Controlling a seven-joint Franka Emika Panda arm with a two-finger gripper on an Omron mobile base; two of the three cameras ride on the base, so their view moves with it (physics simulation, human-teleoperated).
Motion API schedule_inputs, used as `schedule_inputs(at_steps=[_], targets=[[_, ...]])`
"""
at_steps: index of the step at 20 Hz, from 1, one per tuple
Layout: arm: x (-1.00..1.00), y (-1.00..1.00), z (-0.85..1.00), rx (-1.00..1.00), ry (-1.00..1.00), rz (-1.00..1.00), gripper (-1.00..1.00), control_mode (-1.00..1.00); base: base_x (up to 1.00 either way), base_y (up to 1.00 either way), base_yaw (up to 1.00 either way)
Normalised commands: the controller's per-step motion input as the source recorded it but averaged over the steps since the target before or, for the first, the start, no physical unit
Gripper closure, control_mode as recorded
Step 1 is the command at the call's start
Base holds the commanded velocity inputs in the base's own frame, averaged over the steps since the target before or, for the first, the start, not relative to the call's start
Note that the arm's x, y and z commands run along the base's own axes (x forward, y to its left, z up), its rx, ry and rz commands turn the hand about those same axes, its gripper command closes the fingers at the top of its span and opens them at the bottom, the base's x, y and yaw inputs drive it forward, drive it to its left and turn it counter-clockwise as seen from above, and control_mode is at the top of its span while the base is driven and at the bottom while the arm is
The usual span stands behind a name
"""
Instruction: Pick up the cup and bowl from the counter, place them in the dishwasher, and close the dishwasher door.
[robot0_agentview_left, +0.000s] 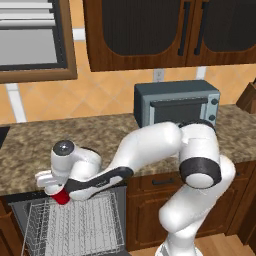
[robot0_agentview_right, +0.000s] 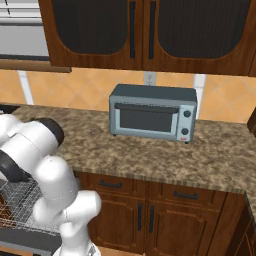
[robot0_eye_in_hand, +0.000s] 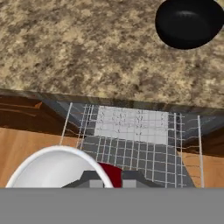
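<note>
My gripper (robot0_agentview_left: 59, 194) is shut on the red cup (robot0_agentview_left: 61, 198), which hangs just above the left side of the white wire rack (robot0_agentview_left: 75, 225) of the open dishwasher (robot0_agentview_left: 15, 207). In the hand view the cup's white rim (robot0_eye_in_hand: 52, 153) and a patch of its red wall (robot0_eye_in_hand: 112, 174) sit close beside the fingertips (robot0_eye_in_hand: 94, 180), with the rack (robot0_eye_in_hand: 131, 140) below. The glossy black bowl (robot0_eye_in_hand: 189, 22) rests on the speckled counter (robot0_eye_in_hand: 87, 48), back from its edge and away from the gripper. The rack (robot0_agentview_right: 20, 200) also shows behind my arm.
A grey-blue toaster oven (robot0_agentview_left: 176, 102) stands on the counter (robot0_agentview_left: 30, 145) to the right, against the tiled wall. Dark wooden cabinet doors (robot0_agentview_left: 155, 210) flank the dishwasher on the right, and upper cabinets (robot0_agentview_left: 150, 30) hang overhead.
</note>
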Motion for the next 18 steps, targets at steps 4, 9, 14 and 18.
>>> schedule_inputs(at_steps=[4,9,14,18], targets=[[-1.00,-0.87,-0.15,0.00,-0.07,0.00,1.00,-1.00,0.00,0.00,0.00],[-0.98,-0.71,-0.37,0.11,0.00,-0.03,1.00,-1.00,0.00,0.00,0.00],[-0.33,-0.53,-0.45,0.13,-0.05,0.00,1.00,-1.00,0.00,0.00,0.00],[-0.05,-0.36,-0.60,0.00,-0.01,-0.01,1.00,-1.00,0.00,0.00,0.00]])
